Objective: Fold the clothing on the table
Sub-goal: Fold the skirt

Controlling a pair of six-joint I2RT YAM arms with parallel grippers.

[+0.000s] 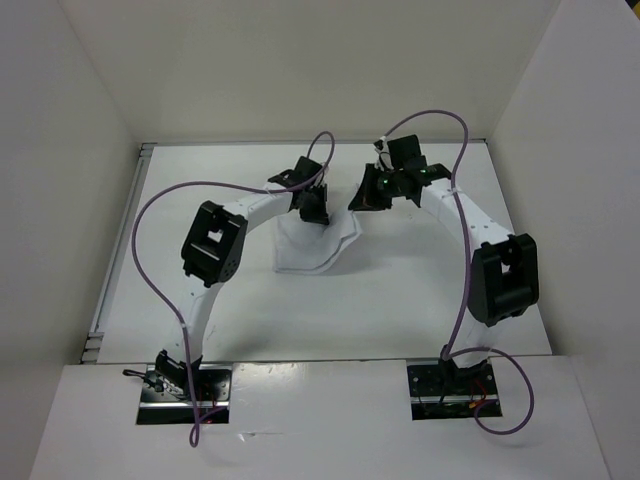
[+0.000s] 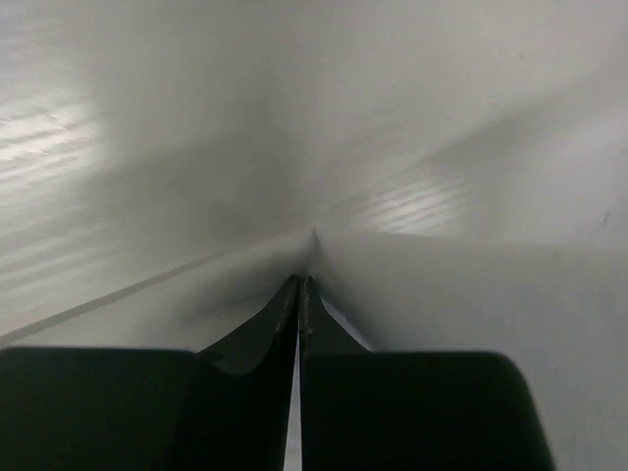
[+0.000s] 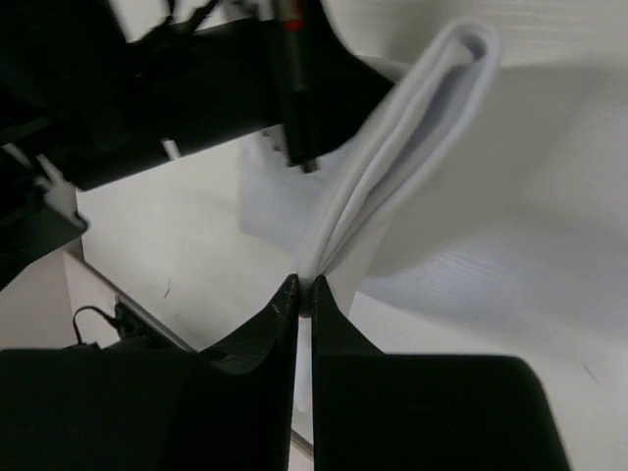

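The white clothing lies bunched in the middle of the table, toward the back. My left gripper sits at its far top edge. In the left wrist view the left gripper is shut, pinching the clothing into a small peak at its tips. My right gripper is at the cloth's right corner, which is lifted. In the right wrist view the right gripper is shut on a doubled fold of the clothing that stretches away from it.
White upright walls stand on three sides of the table. A metal edge rail runs along its left side. Purple cables loop above both arms. The left arm's black wrist is close in front of the right gripper.
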